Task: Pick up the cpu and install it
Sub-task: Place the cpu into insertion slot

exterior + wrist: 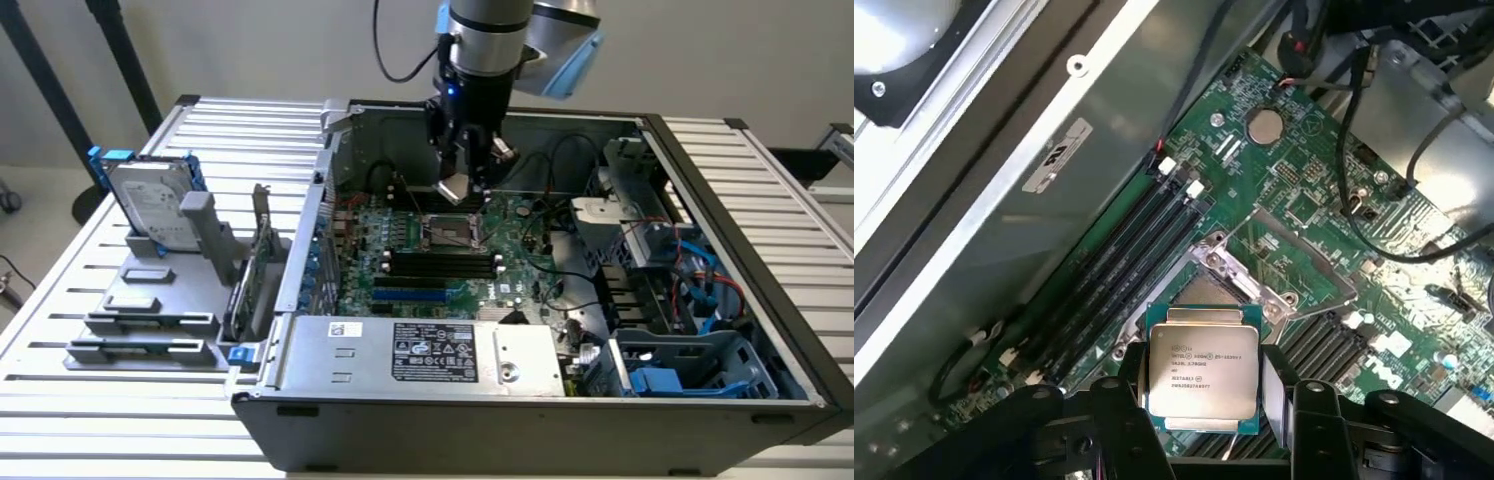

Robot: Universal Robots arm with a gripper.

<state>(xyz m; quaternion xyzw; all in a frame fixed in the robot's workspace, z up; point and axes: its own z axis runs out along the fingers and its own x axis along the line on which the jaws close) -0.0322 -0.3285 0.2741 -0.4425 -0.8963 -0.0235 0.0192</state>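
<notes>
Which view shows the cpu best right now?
Wrist view: the cpu faces the camera, its printed lid plain, held between the jaws. In the exterior view the cpu is a small silver patch.

gripper (pixel 1204 400) clamps the cpu (pixel 1202 370) by two opposite edges, printed silver lid facing camera. Beyond it: the socket frame (pixel 1279 270) on the green motherboard (pixel 1294 190), black RAM slots (pixel 1119 275) alongside, coin cell (pixel 1263 126) farther off.

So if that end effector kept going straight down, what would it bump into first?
Most likely the socket on the motherboard, right beneath it; the cpu held in the end effector would touch first. Exact alignment is hard to judge.
</notes>
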